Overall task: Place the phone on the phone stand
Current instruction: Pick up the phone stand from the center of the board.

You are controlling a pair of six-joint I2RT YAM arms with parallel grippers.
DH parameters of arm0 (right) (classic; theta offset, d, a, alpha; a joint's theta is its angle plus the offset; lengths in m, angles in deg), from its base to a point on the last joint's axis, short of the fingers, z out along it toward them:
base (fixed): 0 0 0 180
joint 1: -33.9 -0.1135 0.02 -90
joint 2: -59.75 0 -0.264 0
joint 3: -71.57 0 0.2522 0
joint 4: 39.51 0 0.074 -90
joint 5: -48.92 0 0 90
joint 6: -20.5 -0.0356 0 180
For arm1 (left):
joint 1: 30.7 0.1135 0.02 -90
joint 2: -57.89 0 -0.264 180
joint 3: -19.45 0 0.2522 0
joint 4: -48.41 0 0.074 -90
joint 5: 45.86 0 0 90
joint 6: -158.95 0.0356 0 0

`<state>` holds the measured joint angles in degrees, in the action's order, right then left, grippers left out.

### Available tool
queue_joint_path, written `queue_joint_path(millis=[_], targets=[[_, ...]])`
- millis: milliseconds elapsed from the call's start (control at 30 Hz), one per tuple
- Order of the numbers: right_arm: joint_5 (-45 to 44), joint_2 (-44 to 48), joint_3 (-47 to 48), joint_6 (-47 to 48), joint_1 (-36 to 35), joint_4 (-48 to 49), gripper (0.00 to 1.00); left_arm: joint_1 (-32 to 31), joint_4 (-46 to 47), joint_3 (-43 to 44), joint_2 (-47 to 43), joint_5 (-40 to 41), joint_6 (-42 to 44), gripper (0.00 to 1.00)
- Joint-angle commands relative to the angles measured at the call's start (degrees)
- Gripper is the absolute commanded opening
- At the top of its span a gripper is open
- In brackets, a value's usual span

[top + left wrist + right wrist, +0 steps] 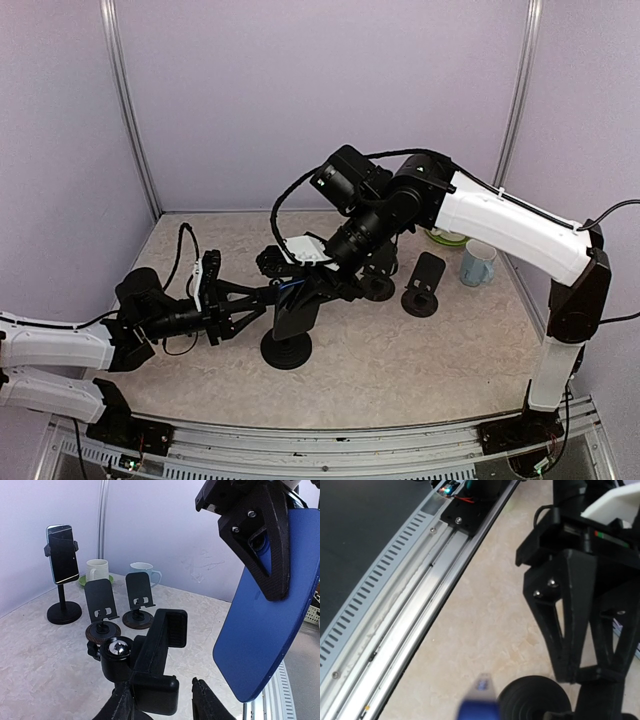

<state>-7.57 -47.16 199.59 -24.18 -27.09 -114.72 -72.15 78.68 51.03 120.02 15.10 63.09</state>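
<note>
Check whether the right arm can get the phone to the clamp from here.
Probably yes. The right gripper holds the phone just beside the clamp, with open space between them; the left gripper straddles the clamp's lower end, off the phone's path.

The blue phone [265, 630] hangs tilted, back showing; black phone stand [162, 650] just beside it, cradle bare.

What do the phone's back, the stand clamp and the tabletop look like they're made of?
Blue phone back: smooth satin glass or plastic, going by its soft, even sheen. Black stand clamp: matte plastic, judging by the moulded edges; its ball joint looks like polished metal. Beige tabletop: marble pattern, probably laminate.
</note>
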Motion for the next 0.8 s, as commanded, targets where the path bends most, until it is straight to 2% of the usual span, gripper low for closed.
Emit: queue_joint_path(millis=[0,133,333,500,767], targets=[[1.0,2.7,-0.3,-0.5,0.3,1.9,0.0,0.6,0.4,0.1,0.4,-1.8,0.6,0.37],[1.1,2.6,-0.1,-0.6,0.3,1.9,0.0,0.9,0.4,0.6,1.0,-2.4,0.7,0.35],[1.3,2.6,0.1,-0.5,0.3,1.8,0.0,1.1,0.2,1.7,2.2,-3.0,1.0,0.25],[1.6,2.3,-0.2,-0.3,0.3,1.5,0.0,1.1,0.4,2.5,2.5,-3.6,1.0,0.24],[3.5,2.6,-0.3,0.8,0.3,1.6,0.0,1.0,-2.2,3.6,1.8,-4.9,1.7,0.09]])
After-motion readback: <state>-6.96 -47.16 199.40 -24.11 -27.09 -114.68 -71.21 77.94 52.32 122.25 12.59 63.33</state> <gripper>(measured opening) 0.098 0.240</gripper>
